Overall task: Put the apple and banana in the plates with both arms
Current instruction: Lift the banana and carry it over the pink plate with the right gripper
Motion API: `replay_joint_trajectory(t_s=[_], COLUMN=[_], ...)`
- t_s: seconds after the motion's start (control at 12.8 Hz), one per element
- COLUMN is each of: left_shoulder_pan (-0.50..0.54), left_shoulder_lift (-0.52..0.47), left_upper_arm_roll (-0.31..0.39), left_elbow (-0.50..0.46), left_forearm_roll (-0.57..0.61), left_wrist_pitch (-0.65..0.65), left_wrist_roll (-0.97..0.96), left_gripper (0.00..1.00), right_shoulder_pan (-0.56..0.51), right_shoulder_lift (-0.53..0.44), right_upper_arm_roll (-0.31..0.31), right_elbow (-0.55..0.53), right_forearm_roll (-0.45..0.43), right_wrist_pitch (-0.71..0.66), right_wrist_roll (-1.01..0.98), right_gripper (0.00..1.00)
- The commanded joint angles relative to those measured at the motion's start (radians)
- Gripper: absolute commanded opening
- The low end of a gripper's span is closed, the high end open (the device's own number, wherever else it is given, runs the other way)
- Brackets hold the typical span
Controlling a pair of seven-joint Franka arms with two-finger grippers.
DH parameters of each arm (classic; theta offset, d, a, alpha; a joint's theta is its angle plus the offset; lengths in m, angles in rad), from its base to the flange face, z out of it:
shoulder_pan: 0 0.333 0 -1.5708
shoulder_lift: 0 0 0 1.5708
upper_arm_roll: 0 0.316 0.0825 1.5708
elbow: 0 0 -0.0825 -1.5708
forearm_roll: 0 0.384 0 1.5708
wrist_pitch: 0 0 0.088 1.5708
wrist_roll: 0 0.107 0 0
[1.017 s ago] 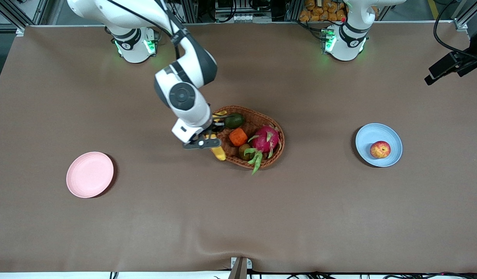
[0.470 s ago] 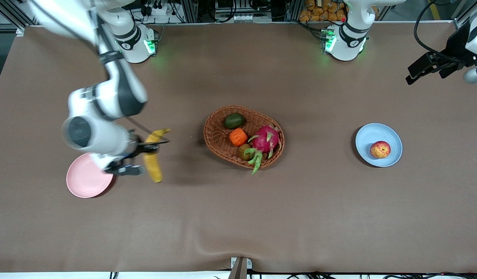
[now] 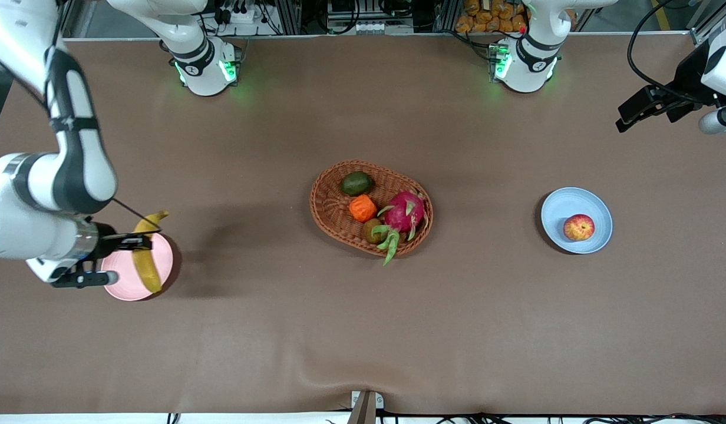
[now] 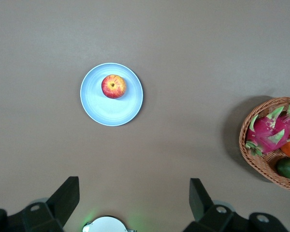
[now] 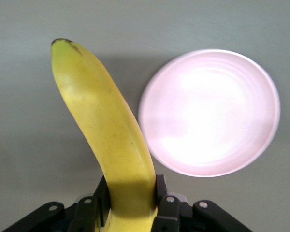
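Because the right end effector [image 3: 124,241] clamps the long curved yellow banana [image 3: 146,253] over the round pale pink plate [image 3: 121,288], release seems next; the left end effector [image 4: 130,203], spread empty, waits.

A matt brown cloth [image 3: 363,330] covered the table; the basket [image 3: 330,215] was woven wicker; the banana [image 5: 106,130] in the claw looked smooth, waxy.

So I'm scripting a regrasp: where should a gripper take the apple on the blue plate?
Come straight down from above and close across the apple's round middle. It sits stem-dimple up on the shallow blue plate, nothing crowding it, so its sides are open; the low rim probably won't block the fingers.
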Motion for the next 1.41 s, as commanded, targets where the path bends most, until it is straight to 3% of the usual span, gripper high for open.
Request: replay_joint_trajectory(t_s=[0.0, 0.31, 0.55, 0.63, 0.78, 1.1, 1.33], left_shoulder_pan=[0.005, 0.006, 0.006, 0.008, 0.006, 0.006, 0.006], left_shoulder_lift=[0.009, 0.003, -0.001, -0.001, -0.004, -0.009, -0.006], left_upper_arm_roll=[-0.014, -0.018, -0.020, -0.020, -0.037, -0.066, -0.069], left_elbow=[0.004, 0.007, 0.007, 0.006, 0.006, 0.006, 0.006], left_forearm_roll=[0.036, 0.040, 0.040, 0.040, 0.039, 0.039, 0.039], left_wrist_pitch=[-0.015, -0.021, -0.032, -0.032, -0.035, -0.041, -0.041], left_wrist_roll=[0.006, 0.009, 0.006, 0.003, -0.008, -0.012, -0.012], left_gripper=[1.00, 1.00, 1.00, 1.00, 1.00, 1.00, 1.00], right_shoulder_pan=[-0.056, -0.103, -0.104, -0.105, -0.105, -0.091, -0.052], right_shoulder_lift=[0.107, 0.168, 0.187, 0.190, 0.181, 0.124, -0.023], right_upper_arm_roll=[0.024, 0.026, 0.026, 0.026, 0.028, 0.029, 0.034], right_elbow=[0.068, 0.066, 0.068, 0.068, 0.072, 0.143, 0.141], right_forearm_roll=[-0.074, -0.070, -0.063, -0.062, -0.060, -0.066, -0.066], right_wrist_pitch=[-0.009, -0.004, 0.074, 0.095, 0.105, 0.086, 0.001], right_wrist_roll=[-0.013, -0.013, -0.013, -0.013, -0.010, -0.012, -0.005], right_gripper=[0.00, 0.00, 0.00, 0.17, 1.00, 1.00, 1.00])
